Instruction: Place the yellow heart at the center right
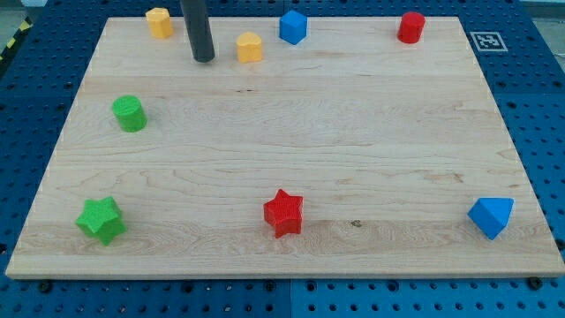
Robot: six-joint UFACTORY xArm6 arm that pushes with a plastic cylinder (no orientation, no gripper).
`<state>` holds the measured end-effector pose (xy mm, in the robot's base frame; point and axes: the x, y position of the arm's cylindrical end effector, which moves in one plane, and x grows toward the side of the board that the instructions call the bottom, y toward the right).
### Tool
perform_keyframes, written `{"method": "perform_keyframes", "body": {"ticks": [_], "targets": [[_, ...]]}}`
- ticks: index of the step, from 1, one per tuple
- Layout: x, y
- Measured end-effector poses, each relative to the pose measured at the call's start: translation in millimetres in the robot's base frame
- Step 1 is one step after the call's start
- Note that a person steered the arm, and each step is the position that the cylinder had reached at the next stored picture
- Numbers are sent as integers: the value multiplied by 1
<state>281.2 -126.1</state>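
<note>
The yellow heart (250, 47) lies near the far edge of the wooden surface (353, 132), left of centre. My tip (203, 58) is set down just to its left, apparently placed for a rightward push. No jaws are fitted. The heart's pointing and long axis cannot be told.

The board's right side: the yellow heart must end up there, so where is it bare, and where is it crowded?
Bare: the middle and centre right, between the red cylinder above and the blue block below. Crowded: the top edge, where my tip stands between the yellow block and the yellow heart, beside the blue cube.
</note>
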Motion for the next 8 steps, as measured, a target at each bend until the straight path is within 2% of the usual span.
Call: {"method": "perform_keyframes", "body": {"ticks": [2,5,7,8], "targets": [[-27,13],[-10,47],[-21,73],[-12,93]]}}
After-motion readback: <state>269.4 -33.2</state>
